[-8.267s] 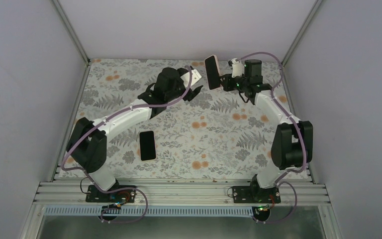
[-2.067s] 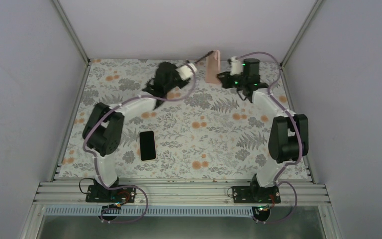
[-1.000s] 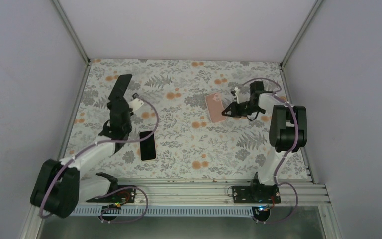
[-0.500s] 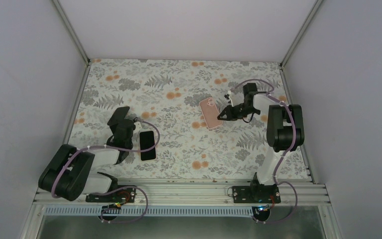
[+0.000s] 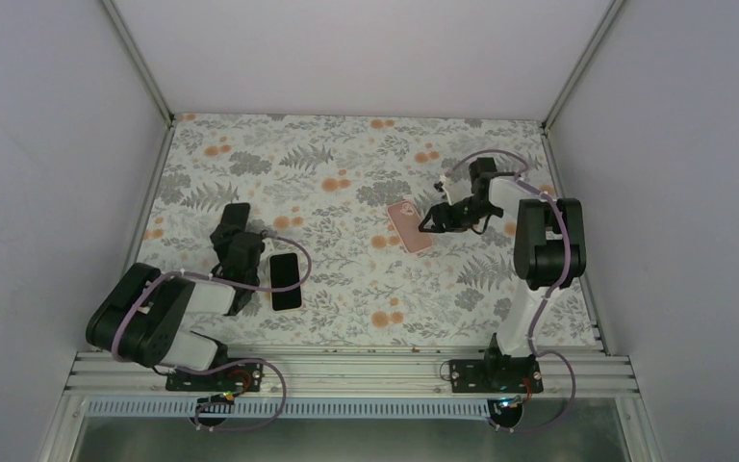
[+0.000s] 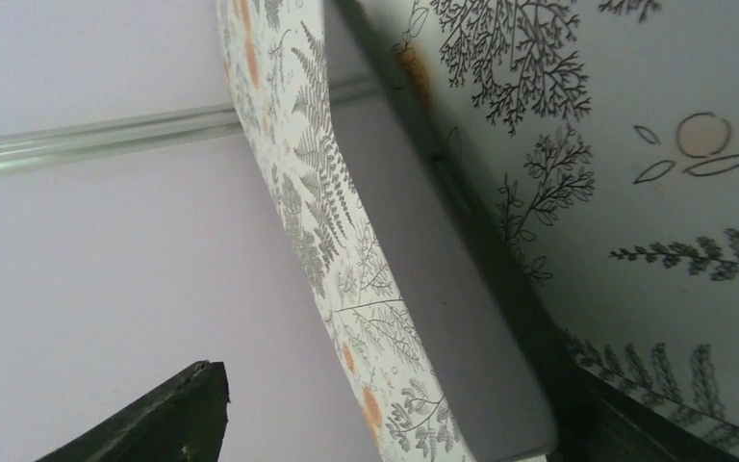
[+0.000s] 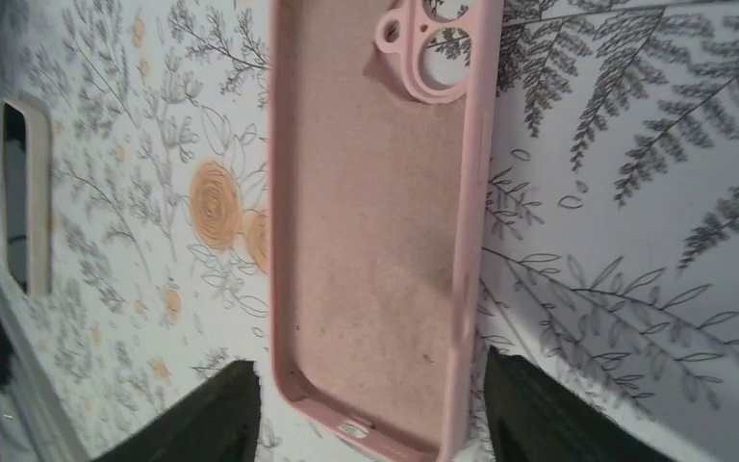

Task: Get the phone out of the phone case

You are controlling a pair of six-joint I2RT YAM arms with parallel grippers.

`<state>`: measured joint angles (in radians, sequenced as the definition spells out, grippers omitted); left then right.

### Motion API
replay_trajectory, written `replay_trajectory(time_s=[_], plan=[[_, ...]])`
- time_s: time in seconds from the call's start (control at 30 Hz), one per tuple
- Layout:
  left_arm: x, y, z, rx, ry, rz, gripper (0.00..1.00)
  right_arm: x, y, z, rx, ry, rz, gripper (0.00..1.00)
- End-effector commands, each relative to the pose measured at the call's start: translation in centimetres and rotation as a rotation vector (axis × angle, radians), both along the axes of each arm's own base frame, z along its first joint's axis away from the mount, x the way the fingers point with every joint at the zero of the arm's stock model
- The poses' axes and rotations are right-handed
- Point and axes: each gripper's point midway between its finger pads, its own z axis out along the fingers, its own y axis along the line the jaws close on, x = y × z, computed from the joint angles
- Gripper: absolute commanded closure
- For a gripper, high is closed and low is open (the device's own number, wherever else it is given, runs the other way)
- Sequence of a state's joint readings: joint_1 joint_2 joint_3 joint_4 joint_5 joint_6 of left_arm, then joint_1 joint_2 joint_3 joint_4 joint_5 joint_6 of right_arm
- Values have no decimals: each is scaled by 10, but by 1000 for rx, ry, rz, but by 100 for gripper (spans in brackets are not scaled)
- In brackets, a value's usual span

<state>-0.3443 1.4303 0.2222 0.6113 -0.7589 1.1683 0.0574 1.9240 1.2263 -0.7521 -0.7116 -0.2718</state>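
The empty pink phone case point(image 5: 408, 227) lies open side up on the flowered cloth right of centre, and its bare inside point(image 7: 375, 221) fills the right wrist view. My right gripper point(image 5: 430, 221) is open at the case's right end, its fingers point(image 7: 231, 419) apart on either side of that end. The black phone point(image 5: 234, 217) rests at the left of the table. My left gripper point(image 5: 236, 234) is open at its near end. In the left wrist view the phone's grey face point(image 6: 452, 318) runs between the spread fingers point(image 6: 197, 404).
A second black slab point(image 5: 286, 269), like a phone, lies flat just right of the left gripper and shows at the left edge of the right wrist view point(image 7: 19, 192). Walls close the table at the back and both sides. The metal rail point(image 5: 346, 366) with the arm bases runs along the near edge.
The left arm carried the black phone down from upright to the table at the left and opened. The right arm lowered the pink case flat, shifted slightly, and opened.
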Motion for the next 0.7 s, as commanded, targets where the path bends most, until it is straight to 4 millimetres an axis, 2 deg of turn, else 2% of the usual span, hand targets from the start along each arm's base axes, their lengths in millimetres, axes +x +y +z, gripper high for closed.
replay_trajectory(time_s=[0.0, 0.07, 0.1, 0.17, 0.2, 0.27, 0.37, 0.43, 0.6, 0.67], plan=[[0, -10, 8, -71, -7, -17, 19, 16, -10, 14, -64, -67, -10, 32], [0, -20, 11, -134, 23, -41, 17, 22, -15, 24, -95, -103, -11, 6], [-4, -26, 10, -166, 58, -56, 16, 26, -17, 31, -111, -130, -9, 1], [-6, -43, 18, -255, 97, -104, 15, 31, -18, 46, -162, -205, 13, 0], [-8, -54, 21, -308, 136, -132, 10, 32, -14, 55, -181, -239, 29, 0], [-15, -78, 30, -401, 226, -219, 1, 28, -2, 70, -193, -283, 72, 0], [-24, -94, 35, -444, 321, -289, 1, 9, 30, 86, -187, -343, 201, 0], [-21, -92, 34, -426, 331, -285, 0, -3, 45, 83, -234, -362, 266, 0], [-25, -82, 1, -382, 444, -223, 3, -22, 67, 81, -191, -317, 337, 0], [-18, -82, 1, -406, 413, -205, 2, -40, 77, 76, -171, -294, 421, 0]])
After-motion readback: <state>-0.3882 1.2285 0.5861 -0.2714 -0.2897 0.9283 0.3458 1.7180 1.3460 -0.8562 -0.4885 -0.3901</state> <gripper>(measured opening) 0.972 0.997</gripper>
